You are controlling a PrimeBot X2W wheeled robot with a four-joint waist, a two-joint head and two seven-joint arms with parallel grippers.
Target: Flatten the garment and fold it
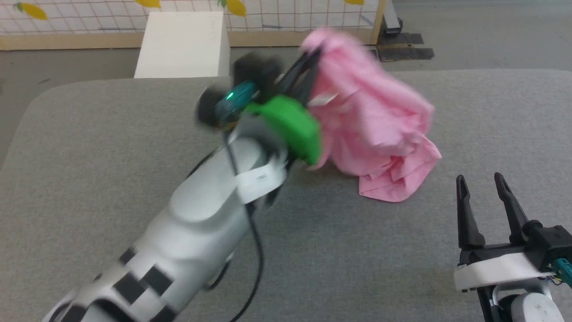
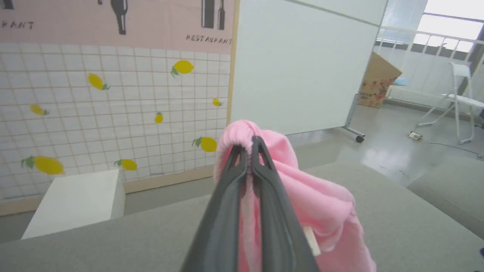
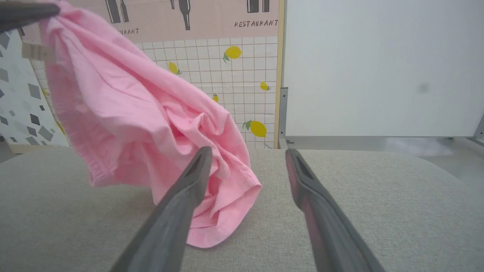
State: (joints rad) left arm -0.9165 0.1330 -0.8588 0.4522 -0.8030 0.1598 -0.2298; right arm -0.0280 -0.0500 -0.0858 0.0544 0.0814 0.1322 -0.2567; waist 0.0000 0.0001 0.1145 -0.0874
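Left hand [image 2: 247, 145] pinches the pink shorts [image 1: 371, 120] by the gathered waistband, hem touching the counter [image 1: 111, 156]; right hand [image 1: 480, 179] spread, empty, clear of the cloth.

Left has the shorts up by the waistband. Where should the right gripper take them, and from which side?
Probably the low hem fold of the shorts, nearest the open right gripper. Come in low from the robot's right: that edge lies loose on the grey surface, while the left gripper pinches the top.

Pale grey forearm [image 1: 210, 214] with black checks, green wrist block [image 1: 291, 126], dark tapered fingers [image 1: 467, 214].
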